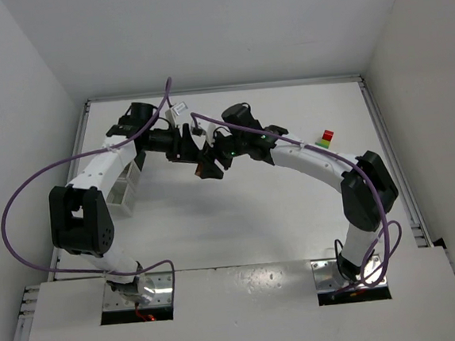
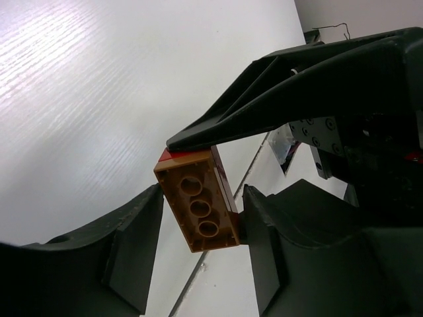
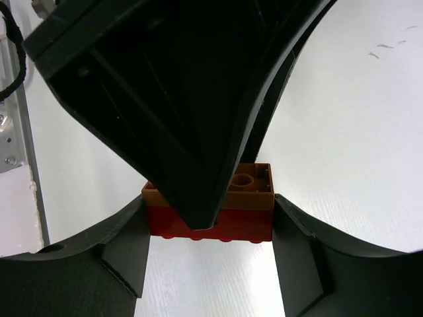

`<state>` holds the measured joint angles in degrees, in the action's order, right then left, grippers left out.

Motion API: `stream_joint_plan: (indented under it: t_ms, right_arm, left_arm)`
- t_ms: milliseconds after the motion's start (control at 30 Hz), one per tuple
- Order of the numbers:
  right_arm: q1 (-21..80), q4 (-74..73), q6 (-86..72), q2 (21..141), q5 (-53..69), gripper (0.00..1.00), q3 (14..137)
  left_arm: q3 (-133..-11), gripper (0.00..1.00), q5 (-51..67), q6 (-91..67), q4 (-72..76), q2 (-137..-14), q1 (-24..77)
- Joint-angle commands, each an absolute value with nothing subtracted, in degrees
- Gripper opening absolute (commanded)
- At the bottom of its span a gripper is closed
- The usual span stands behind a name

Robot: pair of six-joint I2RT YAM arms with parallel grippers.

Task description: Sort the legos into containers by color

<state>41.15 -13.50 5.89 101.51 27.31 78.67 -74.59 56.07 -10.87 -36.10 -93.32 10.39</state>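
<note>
A brown brick [image 2: 198, 208] stacked on a red lego [image 3: 244, 224] hangs above the table's middle [image 1: 206, 170]. My right gripper [image 3: 210, 205] is shut on the stack's two short ends. My left gripper [image 2: 203, 193] straddles the stack's long sides. One of its pads [image 2: 254, 211] lies against the red brick, while a gap shows along the other pad [image 2: 142, 238]. Its finger [image 3: 185, 132] covers much of the stack in the right wrist view. Both grippers meet at the stack in the top view. White containers [image 1: 123, 191] stand half hidden under the left arm.
A small red, yellow and green lego stack [image 1: 326, 139] stands on the table at the right, beyond the right arm. Purple cables loop over both arms. The table has raised rails along its left, far and right edges.
</note>
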Motion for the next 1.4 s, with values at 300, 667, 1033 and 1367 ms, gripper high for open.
stream_joint_plan:
  t_ms: [300,667,1033,1367]
  right_arm:
    - [41.48,-11.25,5.45,100.37,26.98,0.00,81.04]
    - [40.96,-9.40,4.39,98.79,27.51,0.59,78.57]
    - [40.43,-9.40,4.92,97.73,27.42,0.69,75.15]
    - [40.43,-9.40,5.98,97.73,27.94,0.81,74.62]
  left_arm:
    - [-73.48,0.23,58.53,-9.85,-34.72,-92.55,11.16]
    - [-72.95,0.12,69.87,-13.61,-31.03,-94.21,7.39]
    - [-71.81,0.10,75.41,-17.40,-27.86,-94.75,4.13]
    - [-71.19,0.10,76.46,-18.46,-27.33,-94.13,4.13]
